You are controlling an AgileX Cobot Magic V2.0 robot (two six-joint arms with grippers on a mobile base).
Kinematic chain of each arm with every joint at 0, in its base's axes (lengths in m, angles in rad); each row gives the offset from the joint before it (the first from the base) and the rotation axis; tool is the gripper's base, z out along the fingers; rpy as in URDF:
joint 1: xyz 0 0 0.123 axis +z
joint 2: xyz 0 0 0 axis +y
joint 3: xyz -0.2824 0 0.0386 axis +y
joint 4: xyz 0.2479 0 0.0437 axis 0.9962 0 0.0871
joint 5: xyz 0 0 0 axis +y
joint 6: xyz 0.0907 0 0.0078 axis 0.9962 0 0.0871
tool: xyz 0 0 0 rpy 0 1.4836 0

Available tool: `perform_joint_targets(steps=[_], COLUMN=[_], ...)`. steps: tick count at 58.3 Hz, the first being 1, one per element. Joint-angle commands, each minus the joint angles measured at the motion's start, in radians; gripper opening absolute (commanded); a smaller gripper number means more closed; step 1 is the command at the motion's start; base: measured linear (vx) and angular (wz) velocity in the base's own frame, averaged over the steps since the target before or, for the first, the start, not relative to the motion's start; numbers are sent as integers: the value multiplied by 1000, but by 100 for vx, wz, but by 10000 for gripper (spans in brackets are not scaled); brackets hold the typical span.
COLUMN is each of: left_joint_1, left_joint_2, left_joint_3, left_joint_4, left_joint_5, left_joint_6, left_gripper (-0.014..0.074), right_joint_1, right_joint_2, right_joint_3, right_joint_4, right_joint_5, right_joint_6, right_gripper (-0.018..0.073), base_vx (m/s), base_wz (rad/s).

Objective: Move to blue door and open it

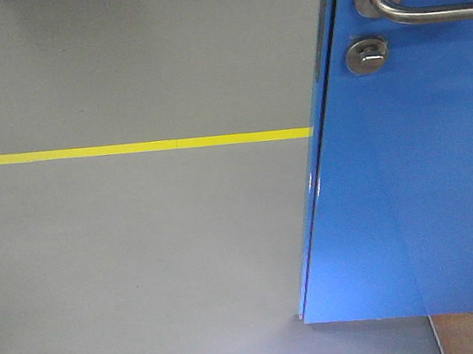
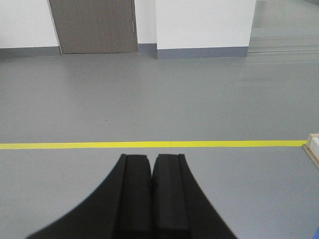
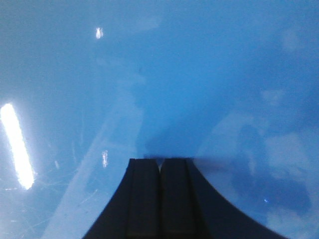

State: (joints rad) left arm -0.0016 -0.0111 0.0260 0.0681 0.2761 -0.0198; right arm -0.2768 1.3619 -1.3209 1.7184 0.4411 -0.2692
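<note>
Floor: the grey floor (image 1: 144,268) fills the left and centre of the front view, with a yellow line (image 1: 128,148) running across it at mid-height until it meets the door edge.
Left claw: the left claw (image 2: 151,162) sits at the bottom centre of the left wrist view, its two black pads pressed together with nothing between them; it points at open floor, with a grey-brown door (image 2: 94,25) in the upper left and the end of a pale wooden piece (image 2: 313,149) at the right edge.
Blue door: the blue door (image 1: 409,163) takes the right side of the front view, from the top of the frame down almost to the bottom; its free edge leans to the left and the floor is seen past it, so I judge it stands already partly open.
Door look: glossy bright blue, flat, with a silver lever handle (image 1: 423,4) in the upper right and a round silver lock (image 1: 366,55) just below it.
Right claw: the right claw (image 3: 160,160) is at the bottom centre of its view, pads closed on nothing, tips touching or almost touching the door panel, which fills the whole frame with bright reflections.
Progress: the robot seems to have reached the door; pushing it wider is probably what is left.
</note>
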Motion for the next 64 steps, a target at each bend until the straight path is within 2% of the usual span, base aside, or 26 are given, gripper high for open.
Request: perform_joint_targets(steps=[1, 64], left_joint_1=[-6, -6], left_joint_2=[-12, -12], left_joint_3=[-26, -26], left_joint_4=[-2, -2], left_joint_5=[-85, -85], left_joint_6=[-7, -7], left_gripper=[73, 73], right_joint_1=[-4, -4], right_joint_2=[-26, -19], right_joint_3=[-33, -31], right_joint_4=[61, 61], right_joint_5=[9, 9], right_joint_6=[-9, -9], right_gripper=[12, 12], base_vx=[8, -5], base_wz=[-5, -6])
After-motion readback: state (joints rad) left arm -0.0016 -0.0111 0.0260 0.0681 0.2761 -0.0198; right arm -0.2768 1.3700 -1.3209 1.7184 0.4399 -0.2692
